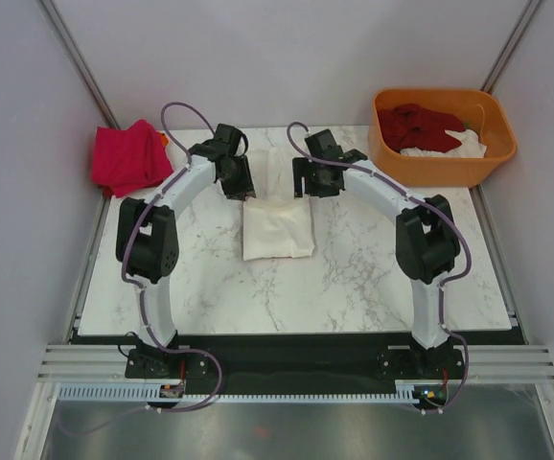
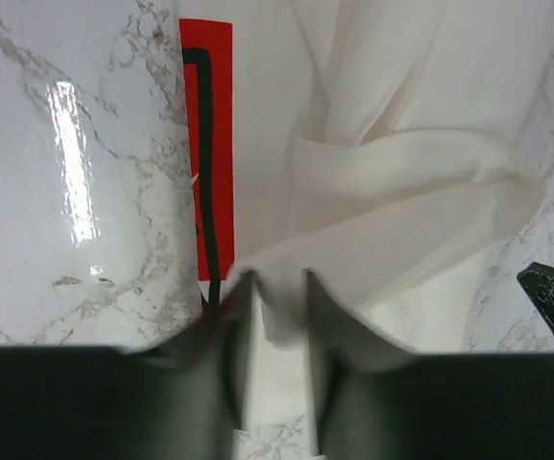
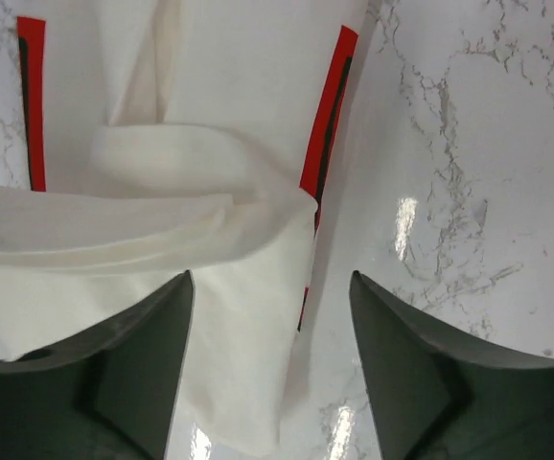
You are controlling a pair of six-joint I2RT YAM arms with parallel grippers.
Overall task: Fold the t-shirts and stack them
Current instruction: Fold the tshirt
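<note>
The large white t-shirt (image 1: 277, 228) lies partly folded on the marble table (image 1: 354, 287), with its far end bunched between my two grippers. Its red printed marks show in the left wrist view (image 2: 206, 115) and the right wrist view (image 3: 327, 115). My left gripper (image 1: 238, 184) (image 2: 277, 284) is slightly open over a fold of the white t-shirt (image 2: 402, 192) at its far left edge. My right gripper (image 1: 306, 182) (image 3: 269, 280) is open, its jaws wide apart over the white t-shirt's (image 3: 239, 67) far right edge. A bright pink-red t-shirt (image 1: 128, 158) lies crumpled at the far left corner.
An orange plastic tub (image 1: 493, 153) stands at the far right corner, holding a dark red t-shirt (image 1: 421, 125) and a white one (image 1: 454, 147). Grey walls close in the table on the left, right and back.
</note>
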